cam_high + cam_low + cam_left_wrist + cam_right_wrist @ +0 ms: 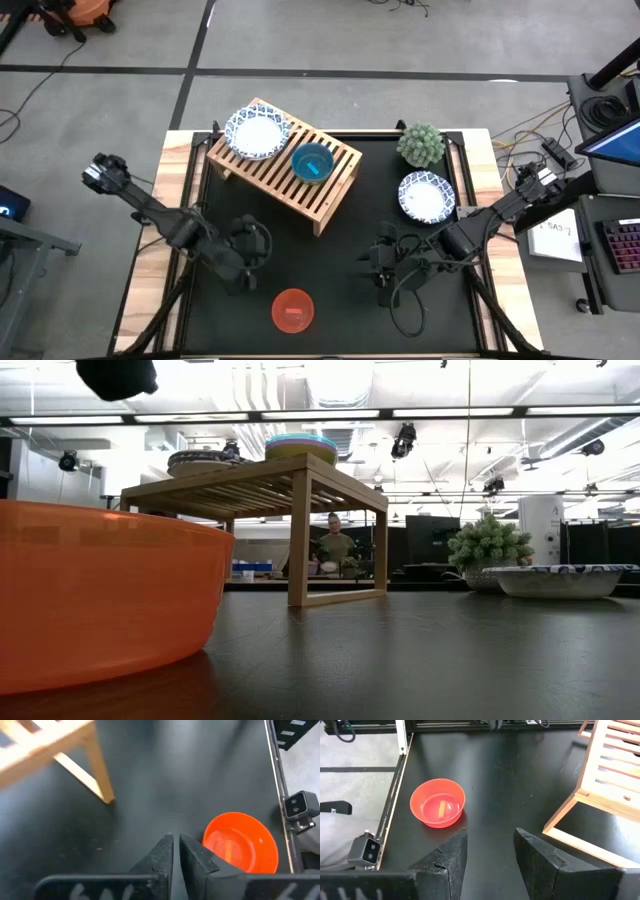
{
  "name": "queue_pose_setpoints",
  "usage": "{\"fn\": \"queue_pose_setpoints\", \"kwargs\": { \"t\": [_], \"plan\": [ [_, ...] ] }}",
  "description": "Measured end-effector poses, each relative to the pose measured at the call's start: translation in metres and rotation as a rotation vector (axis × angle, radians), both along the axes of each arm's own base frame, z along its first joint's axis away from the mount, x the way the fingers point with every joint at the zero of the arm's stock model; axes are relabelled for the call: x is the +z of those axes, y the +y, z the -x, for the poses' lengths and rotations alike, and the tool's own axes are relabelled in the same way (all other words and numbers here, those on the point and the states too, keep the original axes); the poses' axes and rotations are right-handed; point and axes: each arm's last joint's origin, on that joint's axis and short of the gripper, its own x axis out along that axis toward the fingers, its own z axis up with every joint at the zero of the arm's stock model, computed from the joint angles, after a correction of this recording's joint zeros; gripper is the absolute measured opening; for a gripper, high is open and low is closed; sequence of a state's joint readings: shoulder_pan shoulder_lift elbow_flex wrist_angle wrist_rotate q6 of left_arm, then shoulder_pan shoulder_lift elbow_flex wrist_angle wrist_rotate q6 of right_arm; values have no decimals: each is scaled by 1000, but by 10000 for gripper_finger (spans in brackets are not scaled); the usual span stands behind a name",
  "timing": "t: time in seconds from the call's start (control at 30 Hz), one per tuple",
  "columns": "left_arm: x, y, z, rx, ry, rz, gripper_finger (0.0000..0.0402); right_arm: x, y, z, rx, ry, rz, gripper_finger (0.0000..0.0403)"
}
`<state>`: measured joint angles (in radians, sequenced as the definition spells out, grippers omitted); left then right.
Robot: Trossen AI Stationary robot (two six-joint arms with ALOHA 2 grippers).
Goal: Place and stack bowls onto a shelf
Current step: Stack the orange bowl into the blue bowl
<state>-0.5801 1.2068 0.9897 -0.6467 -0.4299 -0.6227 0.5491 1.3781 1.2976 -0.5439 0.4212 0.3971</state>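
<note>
Shelf: I see the wooden shelf (287, 167) at upper centre of the high view, standing on the black tabletop (340, 290).
On the shelf: a white blue-rimmed bowl (258, 133) sits at its upper-left end; a teal bowl (312, 163) rests mid-shelf, topping a small stack in the low view.
Red bowl: the red bowl (293, 309) lies at bottom centre, alone on the tabletop.
Second patterned bowl: the other blue-rimmed bowl (426, 196) is at centre right, just below the plant (421, 145).
Left end effector: my left end effector (252, 243) hovers left of centre, fingers nearly together, holding nothing.
Right end effector: my right end effector (383, 268) hovers right of centre, fingers parted, empty.
Writing: I can read no labels or brands anywhere.
</note>
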Motion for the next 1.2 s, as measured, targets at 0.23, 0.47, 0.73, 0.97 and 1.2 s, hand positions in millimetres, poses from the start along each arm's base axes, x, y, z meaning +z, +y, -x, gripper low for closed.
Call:
{"fn": "queue_pose_setpoints", "kwargs": {
  "t": [0.23, 0.47, 0.73, 0.97, 1.2],
  "plan": [
    [-27, -29, -24, -25, 75, -39, 87, -18, 0, 0, 16, -4, 66, 148],
    [-60, -42, -46, 6, 132, -63, 139, -43, -1, 0, 53, -48, 92, 148],
    [-84, -55, -62, -2, 151, 26, 135, -57, -7, 10, 80, -92, 109, 148],
    [-112, -62, -70, 45, 226, 68, 120, -42, -12, 21, 157, -186, 127, 148],
    [-133, -64, -72, 88, 297, 89, 83, -36, -14, 31, 228, -196, 81, 148]
  ]
}}
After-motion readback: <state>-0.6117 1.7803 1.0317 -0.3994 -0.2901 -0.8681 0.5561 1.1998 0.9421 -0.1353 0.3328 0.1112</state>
